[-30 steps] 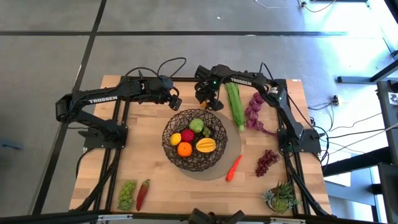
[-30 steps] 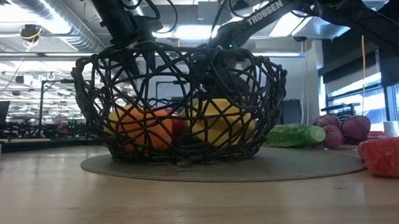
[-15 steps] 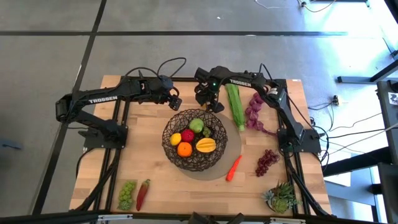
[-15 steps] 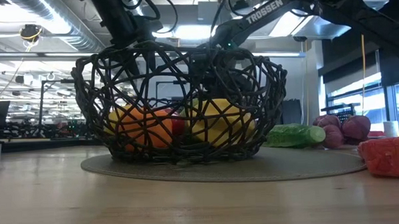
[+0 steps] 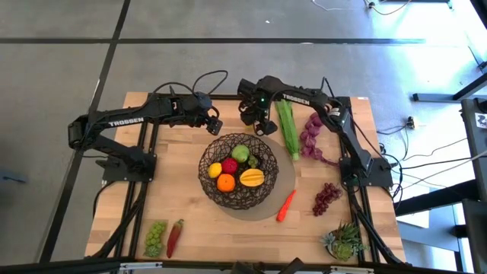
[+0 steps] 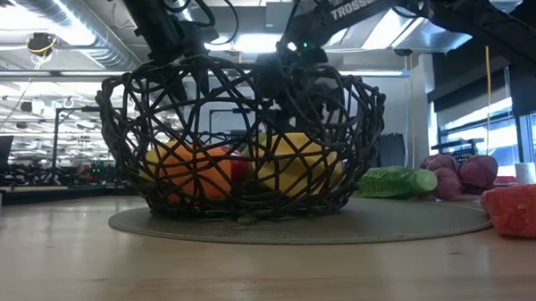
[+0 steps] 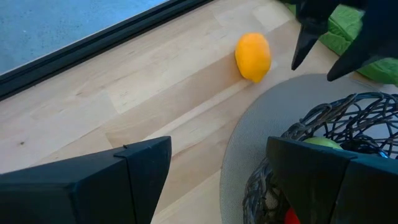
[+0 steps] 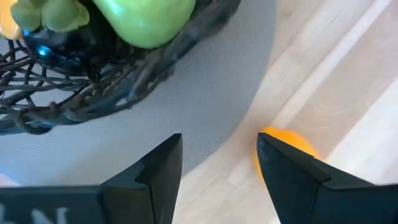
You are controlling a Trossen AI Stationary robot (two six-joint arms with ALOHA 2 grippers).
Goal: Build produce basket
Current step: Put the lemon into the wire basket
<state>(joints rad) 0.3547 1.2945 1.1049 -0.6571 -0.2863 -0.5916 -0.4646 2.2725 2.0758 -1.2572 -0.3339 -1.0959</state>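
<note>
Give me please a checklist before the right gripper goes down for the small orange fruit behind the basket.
1. Right gripper open and empty: ok.
2. Small round orange fruit lying free on the wooden table, off the round grey mat: ok.
3. Fruit centred between the right fingers: not ok; in the right wrist view one finger partly hides it.
4. Left gripper away from the fruit: ok.
5. Height above the fruit: cannot tell.
6. Room in the dark wire-mesh basket: ok.
</note>
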